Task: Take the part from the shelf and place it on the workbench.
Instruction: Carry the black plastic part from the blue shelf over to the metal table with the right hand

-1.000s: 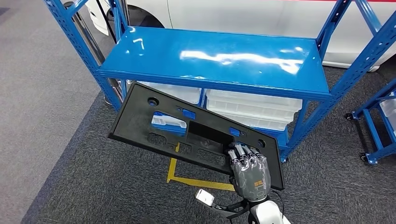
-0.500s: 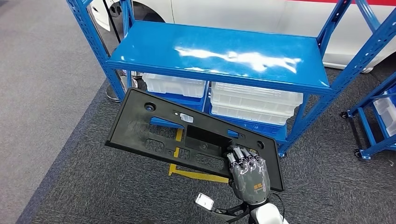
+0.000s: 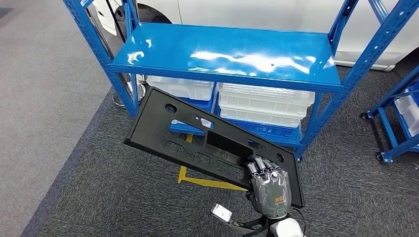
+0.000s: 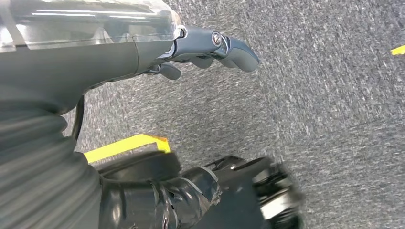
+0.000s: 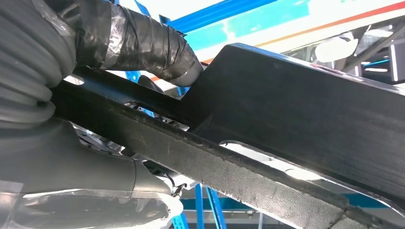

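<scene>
- The left hand (image 4: 210,47) hangs over grey carpet (image 4: 325,119), fingers loosely apart, holding nothing.
- The part (image 3: 197,143), a flat black panel with cut-outs, is held tilted in the air in front of the shelf (image 3: 227,57), its left end higher and clear of the blue deck.
- White bins (image 3: 267,103) sit under the deck.
- The right hand (image 3: 269,190) grips the part's lower right end, fingers curled over its edge.
- A white car (image 3: 257,15) stands behind the shelf.
</scene>
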You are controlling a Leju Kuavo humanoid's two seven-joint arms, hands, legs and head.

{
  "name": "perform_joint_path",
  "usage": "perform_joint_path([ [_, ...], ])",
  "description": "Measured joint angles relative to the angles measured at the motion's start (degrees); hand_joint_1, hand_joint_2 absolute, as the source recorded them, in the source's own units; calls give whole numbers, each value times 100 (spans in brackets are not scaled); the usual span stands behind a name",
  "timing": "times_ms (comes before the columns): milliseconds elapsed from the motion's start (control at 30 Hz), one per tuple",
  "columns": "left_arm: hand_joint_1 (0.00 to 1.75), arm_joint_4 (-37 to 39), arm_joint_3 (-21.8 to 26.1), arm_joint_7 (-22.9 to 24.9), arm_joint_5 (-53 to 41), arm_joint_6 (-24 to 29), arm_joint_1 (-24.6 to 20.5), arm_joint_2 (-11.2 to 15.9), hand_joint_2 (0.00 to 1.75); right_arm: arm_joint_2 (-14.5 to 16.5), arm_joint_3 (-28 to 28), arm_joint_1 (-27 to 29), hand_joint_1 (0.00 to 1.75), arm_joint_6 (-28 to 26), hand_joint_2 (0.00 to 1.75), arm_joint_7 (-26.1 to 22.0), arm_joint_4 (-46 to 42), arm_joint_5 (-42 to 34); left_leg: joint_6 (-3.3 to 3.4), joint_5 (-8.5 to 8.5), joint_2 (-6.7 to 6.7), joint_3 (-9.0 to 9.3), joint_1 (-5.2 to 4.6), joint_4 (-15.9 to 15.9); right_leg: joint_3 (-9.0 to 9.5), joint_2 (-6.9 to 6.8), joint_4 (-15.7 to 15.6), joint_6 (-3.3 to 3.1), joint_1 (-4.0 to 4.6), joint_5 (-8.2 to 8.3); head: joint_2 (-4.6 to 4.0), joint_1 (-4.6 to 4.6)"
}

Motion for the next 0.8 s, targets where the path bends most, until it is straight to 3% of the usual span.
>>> perform_joint_path([
  [67,0,0,0,-5,2,1,-7,3,175,1,-28,11,175,-22,175,-1,-33,-11,68,186,-30,343,-29,-649,-15,9,1,42,8,21,0,1],
  [200,0,0,0,-10,9,4,6,5,175,2,-75,61,175,-68,175,-48,-95,-50,170,246,-32,411,-44,-898,-46,12,-32,176,5,66,0,6],
  [267,0,0,0,-11,13,6,0,4,175,2,-102,80,175,-83,175,-72,-116,-65,250,327,-4,426,-16,-1003,-156,9,210,215,10,-131,0,9],
  [333,0,0,0,-11,15,7,-2,3,175,2,-125,101,175,-101,175,-88,-121,-73,287,353,22,401,-18,-1017,-455,7,869,229,8,-512,0,12],
  [400,0,0,0,-11,17,7,4,4,175,2,-149,144,175,-106,175,-102,-121,-92,294,352,40,368,-26,-987,-682,7,1398,248,1,-688,0,12],
  [433,0,0,0,-12,19,7,6,4,175,2,-163,167,175,-107,175,-117,-125,-105,293,347,47,357,-27,-966,-661,4,1387,255,-5,-615,0,11],
  [467,0,0,0,-14,22,7,6,3,175,2,-182,189,175,-108,175,-147,-139,-118,286,336,53,349,-26,-938,-535,-6,1164,259,-13,-451,0,12],
  [533,0,0,0,-20,39,13,4,2,175,17,-241,231,175,-113,175,-253,-207,-144,245,288,67,326,-37,-849,-166,-93,453,247,-10,-142,0,14],
  [600,0,0,0,-28,64,22,8,4,175,61,-311,274,175,-122,175,-353,-299,-168,185,244,83,288,-63,-763,1,-151,83,199,9,-64,0,6],
  [733,0,0,0,-44,79,34,8,5,175,128,-389,348,175,-133,175,-393,-407,-180,80,153,113,242,-56,-656,-37,-72,54,72,8,-36,0,3],
  [800,0,0,0,-49,79,38,7,5,175,158,-419,354,175,-133,175,-395,-440,-183,17,-145,57,65,-35,-229,-55,-38,43,21,-9,-9,0,2],
])
